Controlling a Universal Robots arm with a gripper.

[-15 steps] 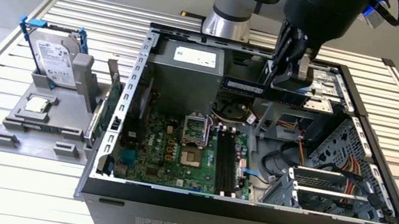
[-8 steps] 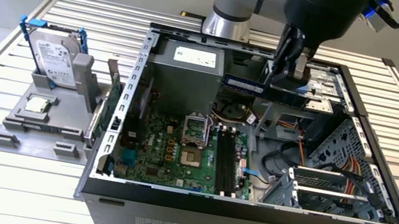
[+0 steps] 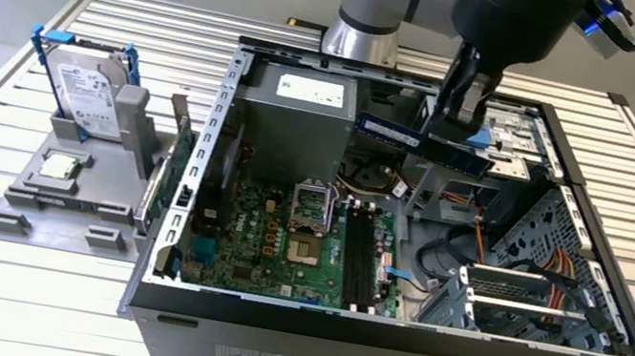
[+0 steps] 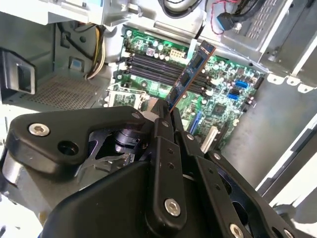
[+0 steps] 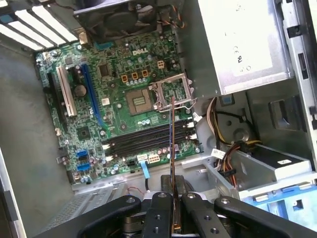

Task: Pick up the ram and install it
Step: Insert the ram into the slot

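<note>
The end effector (image 5: pixel 173 201) is clamped narrowly on the ram (image 3: pixel 424 145) between its ends and holds it in the air above the open computer case (image 3: pixel 394 341). In the first wrist view the ram is edge-on, a thin line over the motherboard (image 5: pixel 114 89) and its black memory slots (image 5: pixel 148 141). Both its ends stick out past the fingers. At the exterior view's left, the hard drive (image 3: pixel 92 97) stands in a grey holder (image 3: pixel 68 204) on the worktop (image 3: pixel 0 299).
</note>
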